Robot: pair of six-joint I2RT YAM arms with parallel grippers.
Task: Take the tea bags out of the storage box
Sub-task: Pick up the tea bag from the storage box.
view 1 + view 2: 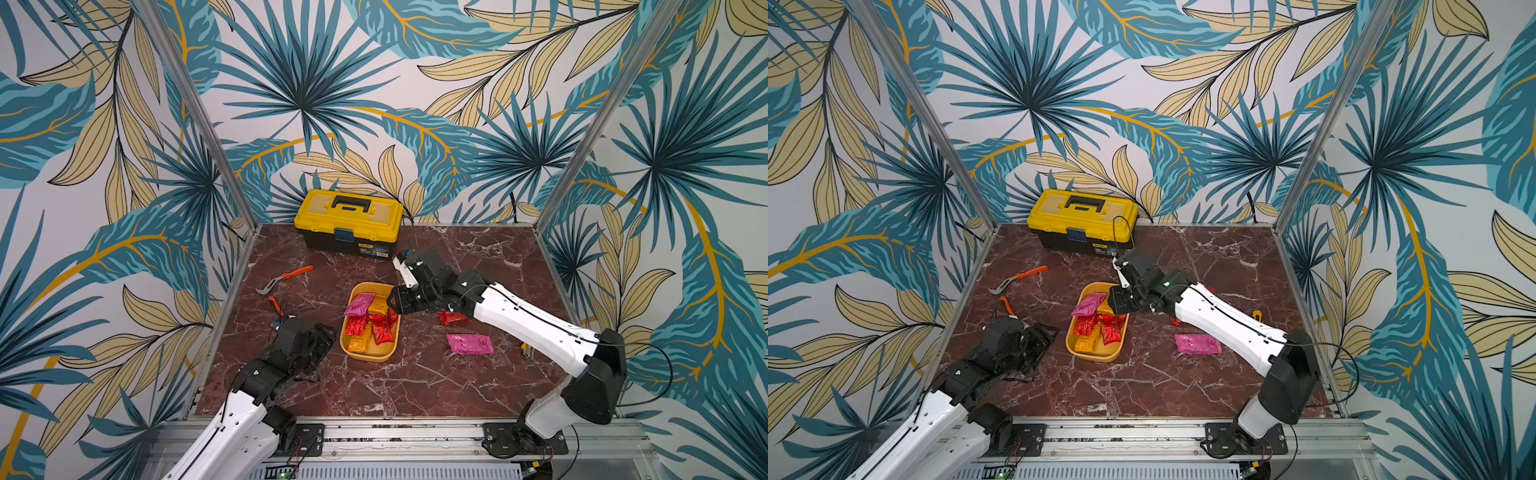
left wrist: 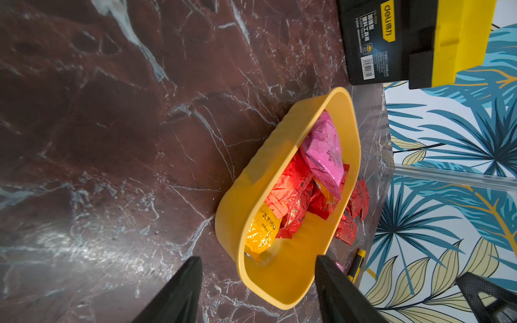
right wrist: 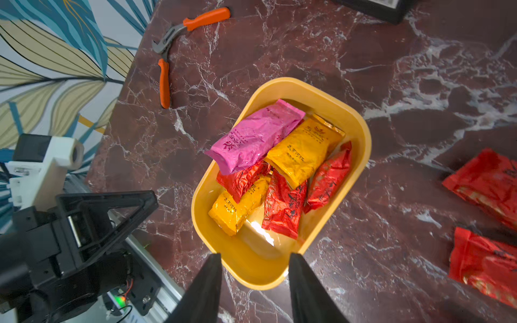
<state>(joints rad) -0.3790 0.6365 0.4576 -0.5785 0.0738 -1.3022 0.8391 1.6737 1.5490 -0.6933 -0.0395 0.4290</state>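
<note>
The right claw point(image 3: 254, 256) and left claw point(image 2: 258, 258) are seen open and empty. At least 6 tea bags point(image 3: 302, 151) are piled in the box point(image 3: 363, 131) at mid surface point(image 3: 391, 70); 2 could be pinched together, or the box dragged.

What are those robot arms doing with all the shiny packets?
They are taking tea bags out of the yellow storage box. A pink tea bag and some red tea bags lie on the table beside it. More, pink, orange and red, are inside. The right gripper hangs open above the box, holding nothing. The left gripper sits open beside it, also empty.
</note>
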